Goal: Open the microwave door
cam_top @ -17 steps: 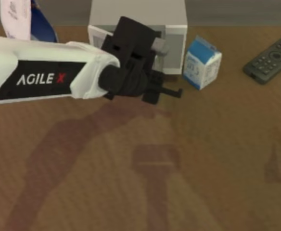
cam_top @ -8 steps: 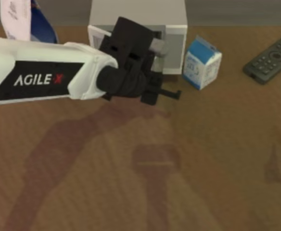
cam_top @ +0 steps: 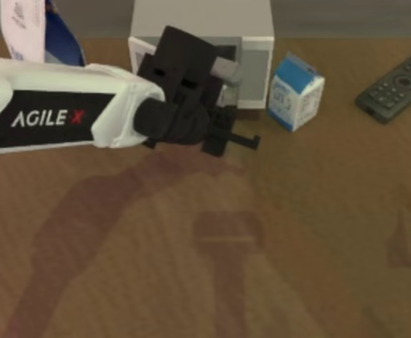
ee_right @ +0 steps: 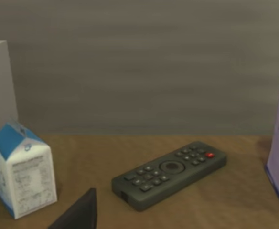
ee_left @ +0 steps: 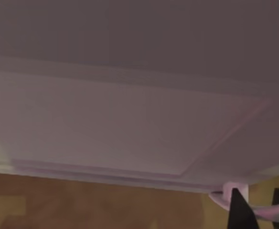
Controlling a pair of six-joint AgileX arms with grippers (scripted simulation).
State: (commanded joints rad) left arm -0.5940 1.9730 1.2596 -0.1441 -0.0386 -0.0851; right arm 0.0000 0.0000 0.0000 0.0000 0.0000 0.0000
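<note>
The silver microwave [cam_top: 202, 21] stands at the table's far edge. Its microwave door [ee_left: 130, 124] fills the left wrist view. From above only the door's left end [cam_top: 141, 53] and the grey handle [cam_top: 228, 70] show past my arm. My left gripper [cam_top: 223, 116] reaches in from the left, right in front of the door. In the left wrist view the left gripper [ee_left: 260, 210] is shut on the pale handle strip [ee_left: 235, 188], which runs between the dark fingertips [ee_left: 239, 212]. My right gripper [ee_right: 80, 212] shows only as a dark tip, parked off to the right.
The microwave's control panel strip [cam_top: 256, 70] is right of the door. A blue and white milk carton [cam_top: 297, 93] stands just right of the microwave, a dark remote [cam_top: 395, 86] farther right. A blue and white bag [cam_top: 33, 28] is at the far left.
My left arm has drawn back a little to the left, and the handle has come with it, away from the control panel strip. The carton and remote have not moved.
</note>
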